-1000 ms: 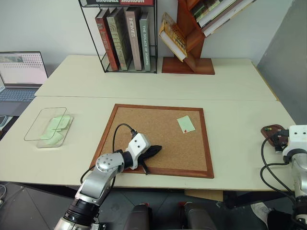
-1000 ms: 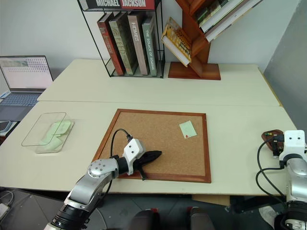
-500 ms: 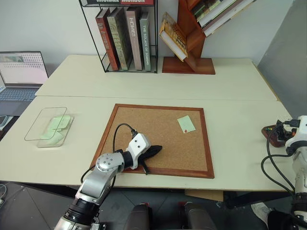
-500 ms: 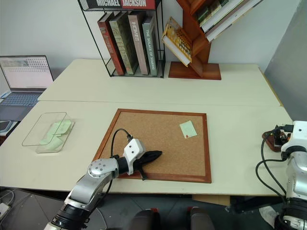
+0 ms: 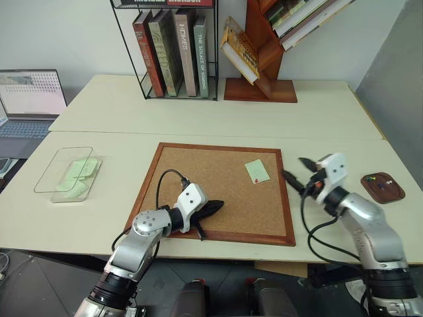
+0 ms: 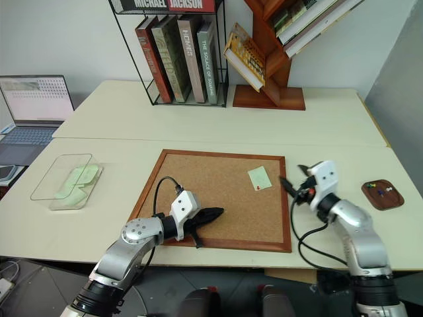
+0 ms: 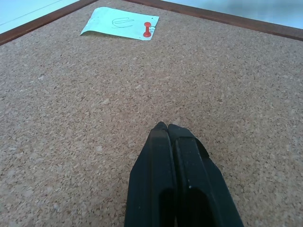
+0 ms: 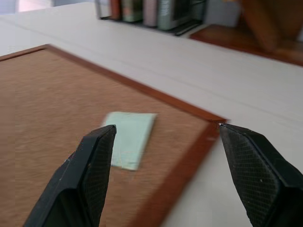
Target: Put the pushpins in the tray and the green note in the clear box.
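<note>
My right gripper [image 5: 299, 169] has swung in from the small dark reddish-brown tray [image 5: 383, 187] at the table's right edge and now hangs over the right frame of the large wood-framed corkboard [image 5: 218, 191], its two black fingers spread wide with nothing between them. The tray sits uncovered again, well to the right of the board, and I can make out a few tiny coloured pushpins [image 5: 378, 178] lying in it. My left gripper [image 5: 218, 205] has not shifted; its fingers are pressed together, empty, tips resting low over the cork near the board's front edge.

The small pale green paper note [image 5: 256, 172] lies flat in the board's upper right corner, held by one red-headed pin [image 7: 147, 30] near its front edge. Its longer side runs roughly front to back, tilted slightly left at the far end. In the right wrist view the note [image 8: 129, 139] lies ahead between the open fingers, just inside the frame.

The transparent shallow plastic box [image 5: 67, 174] stands on the table far left of the board, holding other pale green slips
</note>
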Robot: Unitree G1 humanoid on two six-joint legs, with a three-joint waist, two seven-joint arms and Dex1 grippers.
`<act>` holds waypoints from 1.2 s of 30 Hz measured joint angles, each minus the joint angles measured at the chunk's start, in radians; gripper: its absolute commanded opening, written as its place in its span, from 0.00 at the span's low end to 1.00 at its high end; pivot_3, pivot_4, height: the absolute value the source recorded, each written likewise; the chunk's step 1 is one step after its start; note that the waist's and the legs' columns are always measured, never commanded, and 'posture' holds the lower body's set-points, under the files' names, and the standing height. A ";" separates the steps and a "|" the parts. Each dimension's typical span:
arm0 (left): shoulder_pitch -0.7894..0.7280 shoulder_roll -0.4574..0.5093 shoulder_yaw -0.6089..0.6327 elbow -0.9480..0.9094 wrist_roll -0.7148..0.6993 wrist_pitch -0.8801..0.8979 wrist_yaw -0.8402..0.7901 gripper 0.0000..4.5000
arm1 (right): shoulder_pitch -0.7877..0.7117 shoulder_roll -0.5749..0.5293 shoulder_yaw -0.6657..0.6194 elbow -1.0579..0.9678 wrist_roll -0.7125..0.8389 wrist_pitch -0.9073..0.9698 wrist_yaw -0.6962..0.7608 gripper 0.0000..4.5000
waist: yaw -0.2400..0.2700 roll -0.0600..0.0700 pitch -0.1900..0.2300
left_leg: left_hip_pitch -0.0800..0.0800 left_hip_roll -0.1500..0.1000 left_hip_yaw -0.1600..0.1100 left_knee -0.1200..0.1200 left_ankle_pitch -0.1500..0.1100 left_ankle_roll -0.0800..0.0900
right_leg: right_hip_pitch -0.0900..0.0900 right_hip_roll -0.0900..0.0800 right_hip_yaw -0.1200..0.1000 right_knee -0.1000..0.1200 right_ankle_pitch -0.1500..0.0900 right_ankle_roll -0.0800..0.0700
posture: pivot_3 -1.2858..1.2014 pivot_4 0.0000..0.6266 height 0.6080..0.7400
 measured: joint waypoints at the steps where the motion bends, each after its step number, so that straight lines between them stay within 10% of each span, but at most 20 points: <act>1: 0.001 0.000 0.000 0.000 0.000 0.000 0.000 0.00 | -0.009 0.000 0.017 0.005 -0.004 0.008 0.010 0.81 | -0.001 0.000 0.000 | 0.000 0.000 0.000 0.000 0.000 0.000 | 0.000 0.000 0.000 0.000 0.000 0.000 | 0.52 0.24 1.00; 14: 0.006 0.001 0.001 -0.011 0.000 0.002 0.002 0.00 | -0.098 0.050 0.176 0.167 -0.143 -0.032 0.037 0.81 | -0.001 -0.001 0.000 | 0.000 0.000 0.000 0.000 0.000 0.000 | 0.000 0.000 -0.001 0.000 0.000 0.000 | 0.52 0.24 1.00; 32: 0.013 0.001 0.001 -0.016 0.000 0.002 0.003 0.00 | -0.135 0.086 0.178 0.240 -0.225 -0.076 0.010 0.01 | -0.001 -0.001 0.000 | -0.001 0.000 0.000 0.000 0.000 0.000 | 0.000 0.000 -0.001 0.000 0.001 0.002 | 0.52 0.24 1.00; 36: 0.014 0.001 0.001 -0.016 0.000 0.002 0.003 0.00 | -0.135 0.087 0.178 0.240 -0.226 -0.078 0.016 0.00 | -0.001 -0.001 0.000 | -0.001 0.000 0.000 0.000 0.000 0.000 | -0.001 0.000 -0.001 0.000 0.001 0.002 | 0.52 0.24 1.00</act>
